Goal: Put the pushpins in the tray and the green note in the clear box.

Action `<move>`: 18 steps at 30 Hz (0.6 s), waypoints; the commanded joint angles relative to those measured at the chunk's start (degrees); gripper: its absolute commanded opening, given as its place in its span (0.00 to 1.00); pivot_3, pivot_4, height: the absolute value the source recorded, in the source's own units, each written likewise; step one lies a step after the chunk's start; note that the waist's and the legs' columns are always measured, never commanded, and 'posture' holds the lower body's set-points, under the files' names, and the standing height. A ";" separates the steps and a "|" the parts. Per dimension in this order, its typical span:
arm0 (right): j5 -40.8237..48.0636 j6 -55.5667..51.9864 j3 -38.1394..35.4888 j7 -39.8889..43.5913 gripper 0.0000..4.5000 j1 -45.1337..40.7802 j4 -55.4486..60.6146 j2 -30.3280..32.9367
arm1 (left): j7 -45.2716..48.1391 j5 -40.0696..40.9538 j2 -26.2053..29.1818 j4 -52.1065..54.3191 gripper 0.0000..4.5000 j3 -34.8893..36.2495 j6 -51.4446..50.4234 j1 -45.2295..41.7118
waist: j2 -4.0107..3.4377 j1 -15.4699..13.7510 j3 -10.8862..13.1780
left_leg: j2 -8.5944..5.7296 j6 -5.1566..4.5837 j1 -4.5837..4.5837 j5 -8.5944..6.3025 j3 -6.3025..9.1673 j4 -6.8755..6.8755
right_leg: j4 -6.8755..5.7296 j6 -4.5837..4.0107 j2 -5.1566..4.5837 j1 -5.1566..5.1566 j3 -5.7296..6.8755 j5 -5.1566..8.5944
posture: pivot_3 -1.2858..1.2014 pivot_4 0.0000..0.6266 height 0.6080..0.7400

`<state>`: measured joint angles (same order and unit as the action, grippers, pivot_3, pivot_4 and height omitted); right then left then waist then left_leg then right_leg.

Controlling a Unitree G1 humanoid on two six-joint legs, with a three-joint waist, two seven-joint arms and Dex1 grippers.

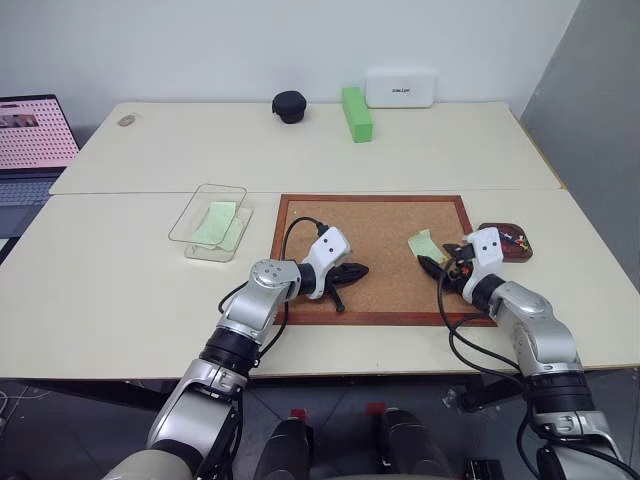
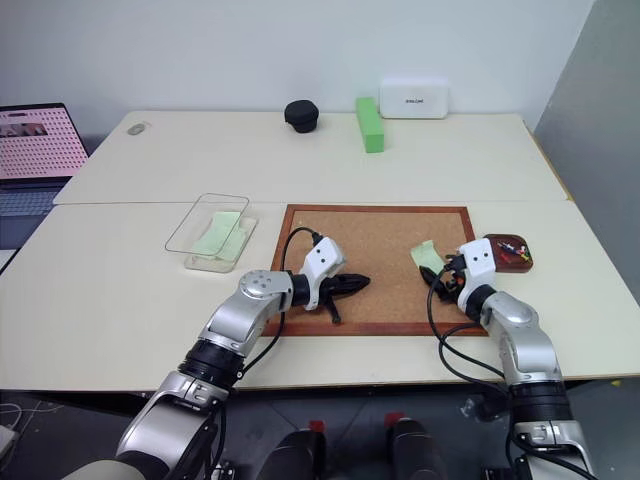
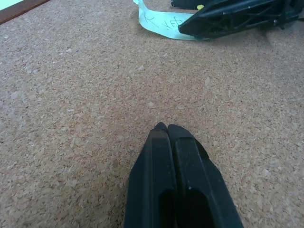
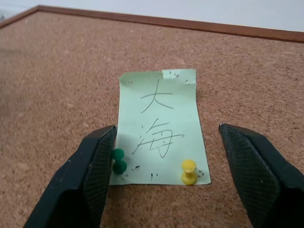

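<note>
Laptop (image 1: 30, 140): open at the far left edge of the table, screen lit pink.
Clear box (image 1: 210, 222): on the table just left of the cork board, with a pale-green slip (image 1: 216, 222) lying inside it.
Cork board (image 1: 375, 255): wood-framed, flat on the table in front of the robot.
Left gripper (image 3: 167, 130): low over the left part of the cork, fingers pressed together, holding nothing.
Green note (image 4: 160, 126): on the right part of the cork, handwriting on it, lying between the right gripper's two fingers.
Pushpins: a green pushpin (image 4: 118, 160) and a yellow pushpin (image 4: 189, 171) stand at the note's near corners; the green one is right beside one finger.
Right gripper (image 4: 164, 175): fingers spread wide on either side of the note, gripping nothing.
Tray (image 1: 506, 242): dark brown, off the board's right edge, with small coloured pins in it.
Far side: black round object (image 1: 289, 106), bright-green block (image 1: 356, 113), white case (image 1: 401, 88).
</note>
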<state>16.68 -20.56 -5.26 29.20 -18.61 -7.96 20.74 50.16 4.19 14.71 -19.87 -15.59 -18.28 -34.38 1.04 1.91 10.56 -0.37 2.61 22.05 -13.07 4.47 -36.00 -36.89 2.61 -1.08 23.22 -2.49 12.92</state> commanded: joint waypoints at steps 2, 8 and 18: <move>3.33 -0.32 -4.01 -0.52 0.81 -0.50 3.07 -0.17 | 0.06 -1.52 0.30 -1.92 0.00 -1.90 -2.28 1.80 | 0.00 0.00 0.00 | 0.00 0.00 0.00 0.00 0.00 0.00 | 0.00 0.00 0.00 0.00 0.00 0.00 | 0.52 0.24 1.00; 1.45 0.31 -3.99 -2.03 0.81 -0.15 2.14 0.39 | 0.05 -1.50 0.17 -2.14 0.00 -1.88 -2.15 1.58 | 0.00 0.00 0.00 | 0.01 0.00 0.00 0.00 0.00 0.01 | 0.00 -0.01 0.00 0.00 0.01 0.01 | 0.52 0.24 1.00; -2.45 2.87 -0.79 -0.76 0.60 0.85 0.08 1.11 | 0.17 -1.57 0.42 -2.40 0.00 -1.77 -1.87 1.39 | 0.00 0.01 0.00 | 0.00 0.00 0.00 0.00 0.00 0.01 | 0.01 -0.02 0.00 0.00 0.00 0.01 | 0.52 0.24 1.00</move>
<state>14.51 -18.90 -5.93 27.67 -17.63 -8.41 21.74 50.27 4.20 14.79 -19.88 -15.58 -18.33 -34.38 1.04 1.92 10.56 -0.37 2.61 22.05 -13.07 4.47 -35.99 -36.89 2.59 -1.07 23.22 -2.49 12.92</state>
